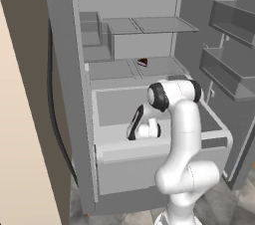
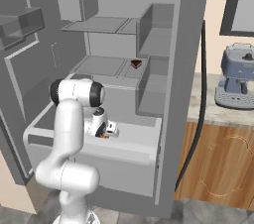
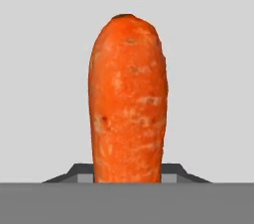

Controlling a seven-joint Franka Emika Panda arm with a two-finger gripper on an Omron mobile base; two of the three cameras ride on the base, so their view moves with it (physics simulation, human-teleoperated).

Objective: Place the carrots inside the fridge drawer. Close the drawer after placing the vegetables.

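White arm [image 1: 184, 134] over open fridge drawer [image 1: 149, 162] (pale grey)

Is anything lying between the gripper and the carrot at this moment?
Nothing: in the hand view the carrot rises straight from the gripper; behind it is the pale fridge drawer.

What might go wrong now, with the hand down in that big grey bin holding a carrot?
The gripper is shut on a carrot low inside the open fridge drawer.
1. Lifting without letting go would carry the carrot back out.
2. The drawer stands pulled out; pushing it shut too early could catch the arm.
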